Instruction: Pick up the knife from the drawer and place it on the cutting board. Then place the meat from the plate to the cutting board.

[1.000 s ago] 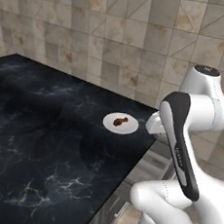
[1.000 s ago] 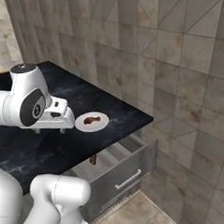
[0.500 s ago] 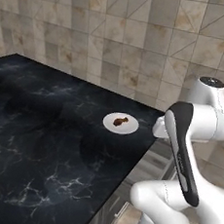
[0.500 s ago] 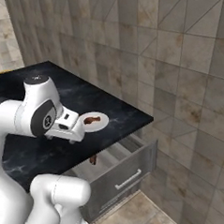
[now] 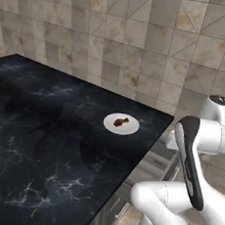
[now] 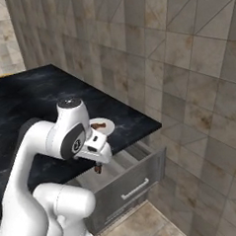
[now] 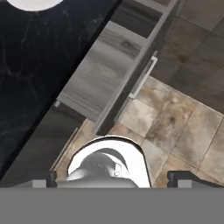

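At centre of the left base view, the plate (image 5: pixel 121 124) with the meat (image 5: pixel 121 121) on it sits close to the right edge of the black counter (image 5: pixel 42 146), with bare marble spreading to its left. Right of centre in the right base view, the drawer (image 6: pixel 124 179) stands pulled out below the counter edge, and the gripper (image 6: pixel 98 168) hangs over its cavity, floor tiles lying clear beyond its front. Along the hand view's bottom, the fingertips (image 7: pixel 180 177) stand spread wide and hold nothing, the drawer's bare grey floor running diagonally above them beside the counter edge, its silver handle (image 7: pixel 142 77) at upper right.
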